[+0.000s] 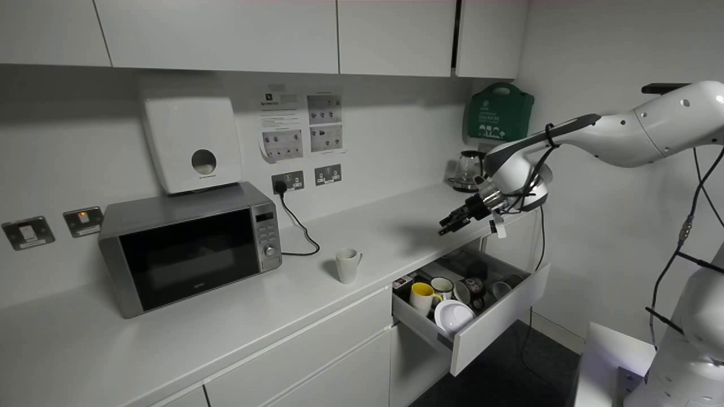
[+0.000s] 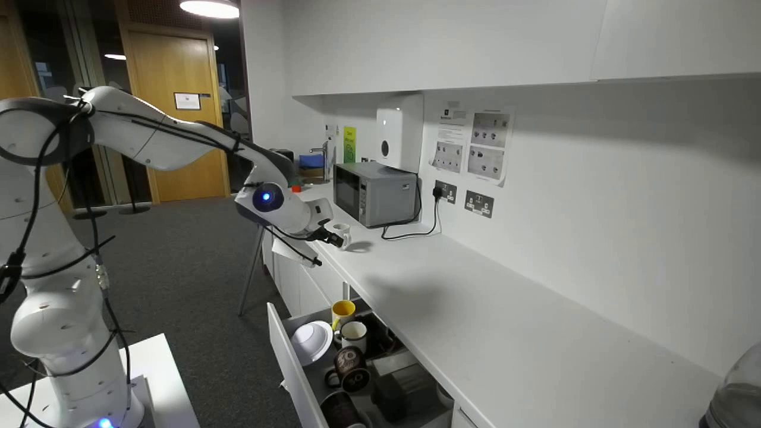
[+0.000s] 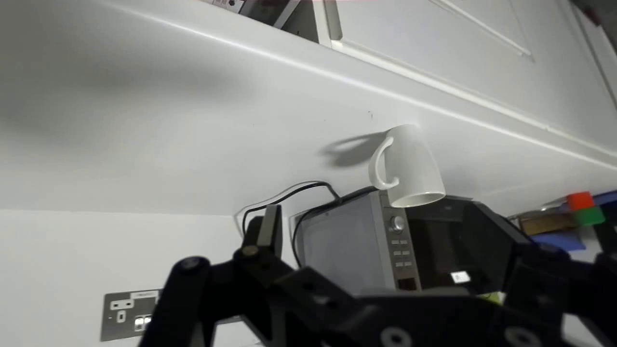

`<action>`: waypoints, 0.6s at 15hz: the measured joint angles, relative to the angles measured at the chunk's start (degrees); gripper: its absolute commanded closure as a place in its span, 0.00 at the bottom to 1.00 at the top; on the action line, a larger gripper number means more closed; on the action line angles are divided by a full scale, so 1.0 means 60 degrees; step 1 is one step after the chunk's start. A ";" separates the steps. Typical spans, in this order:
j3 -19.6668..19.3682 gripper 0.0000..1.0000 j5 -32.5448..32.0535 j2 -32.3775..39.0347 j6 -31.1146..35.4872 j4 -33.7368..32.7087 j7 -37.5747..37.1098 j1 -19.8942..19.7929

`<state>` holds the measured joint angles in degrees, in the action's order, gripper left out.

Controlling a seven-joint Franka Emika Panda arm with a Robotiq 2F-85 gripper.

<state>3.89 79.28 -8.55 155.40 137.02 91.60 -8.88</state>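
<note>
White counter [image 2: 475, 309], mug [image 2: 345, 232] partly behind end effector [image 2: 336, 239] (exterior view), jug [image 2: 736, 392] cropped

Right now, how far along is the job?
Looks done: the white flat-fronted drawer stands open. In hand: nothing; the black two-fingered end effector is open, apart from everything. Possibly left: the plain white tapered mug, upright on the pale countertop, isn't gripped yet.
</note>
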 measured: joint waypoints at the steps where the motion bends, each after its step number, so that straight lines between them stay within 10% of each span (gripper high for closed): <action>1: 0.0076 0.00 -0.0379 0.0143 -0.0029 -0.0153 -0.0031 0.0029; 9: 0.0316 0.00 -0.2271 0.1328 -0.0864 -0.1592 -0.0249 0.0131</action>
<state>5.78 65.65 -0.58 150.21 127.47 90.11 -8.09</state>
